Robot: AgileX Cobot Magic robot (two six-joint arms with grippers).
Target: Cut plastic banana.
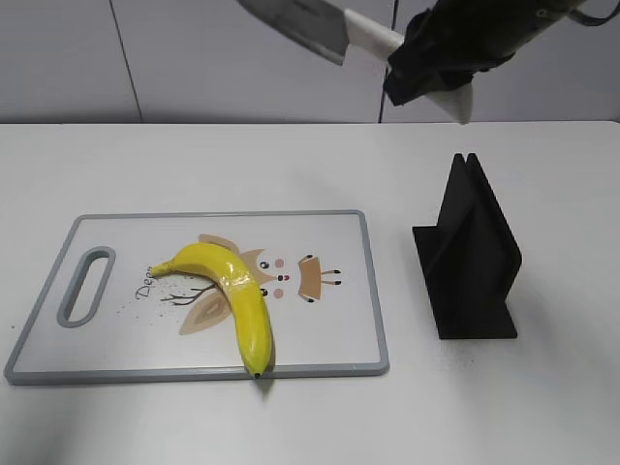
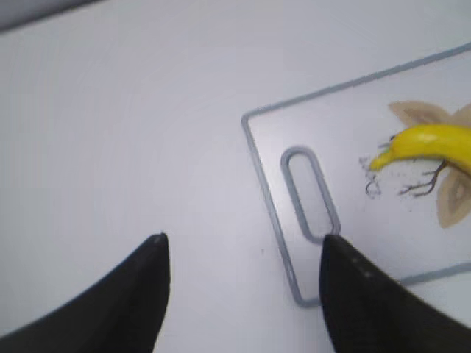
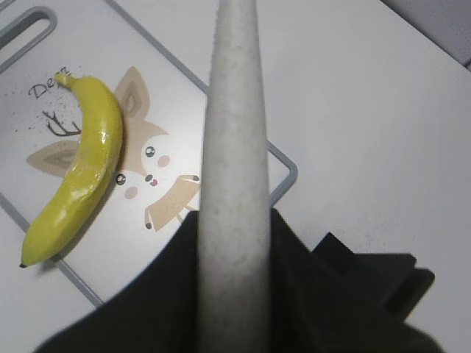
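Observation:
The plastic banana point(image 1: 232, 291) lies on the white cutting board point(image 1: 329, 320), bright yellow, stem to the left, dark tip at the board's front edge. It also shows in the right wrist view point(image 3: 81, 169) and its stem end in the left wrist view point(image 2: 427, 143). My right gripper point(image 1: 436, 63) is high above the table's back right, shut on a knife's pale handle point(image 3: 232, 176); the grey blade point(image 1: 295, 24) points left. My left gripper point(image 2: 243, 254) is open and empty above bare table left of the board; it is out of the exterior view.
A black knife stand point(image 1: 470, 257) stands on the table right of the board. The board point(image 2: 346, 125) has a grey rim and a handle slot point(image 1: 85, 286) at its left end. The table is white, with a grey wall behind.

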